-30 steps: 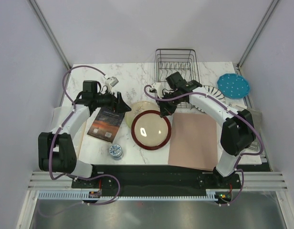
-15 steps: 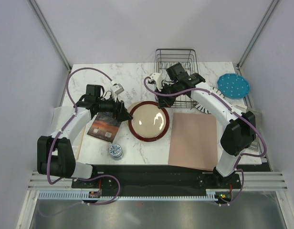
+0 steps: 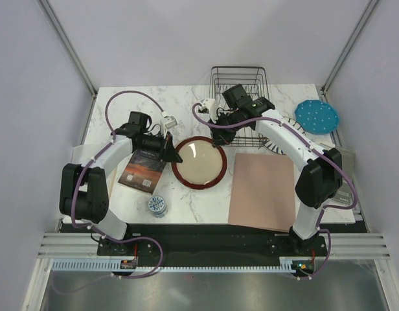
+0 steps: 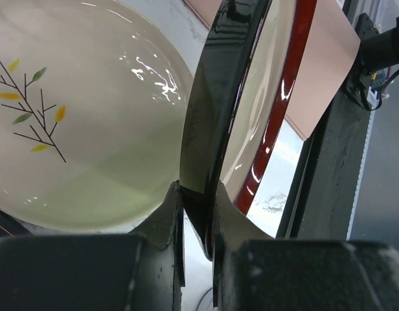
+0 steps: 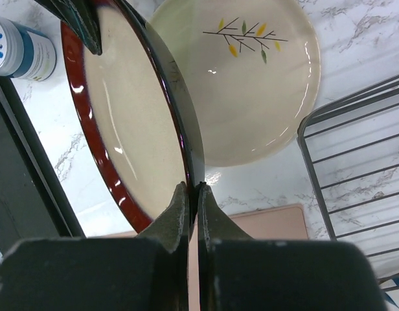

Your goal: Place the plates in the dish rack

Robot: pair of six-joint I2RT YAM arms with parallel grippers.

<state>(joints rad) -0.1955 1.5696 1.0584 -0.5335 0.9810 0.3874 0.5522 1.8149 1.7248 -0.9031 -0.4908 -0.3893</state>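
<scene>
- Top external view: Within the last second the left gripper [image 3: 172, 153] had swung in from beside the book [image 3: 144, 170] and clamped the left rim of the red-rimmed plate [image 3: 198, 163]. The right gripper [image 3: 220, 138] kept its pinch on the far rim. The plate had shifted up-table toward the dish rack [image 3: 238, 91] and was now carried by both arms. No plate showed in the rack, so loading was judged barely begun. The teal plate [image 3: 316, 116] lay right of the rack, and the striped plate [image 3: 285, 131] lay partly under the right arm.
- Left wrist view: The jaws stood narrowly parted, grasping the plate's dark edge between them. The plate was tilted up steeply. The sprig plate [image 4: 76, 129] lay flat on the table behind it.
- Right wrist view: The jaws were clenched almost together on the thin opposite rim, with the rack's wires close at right.
</scene>
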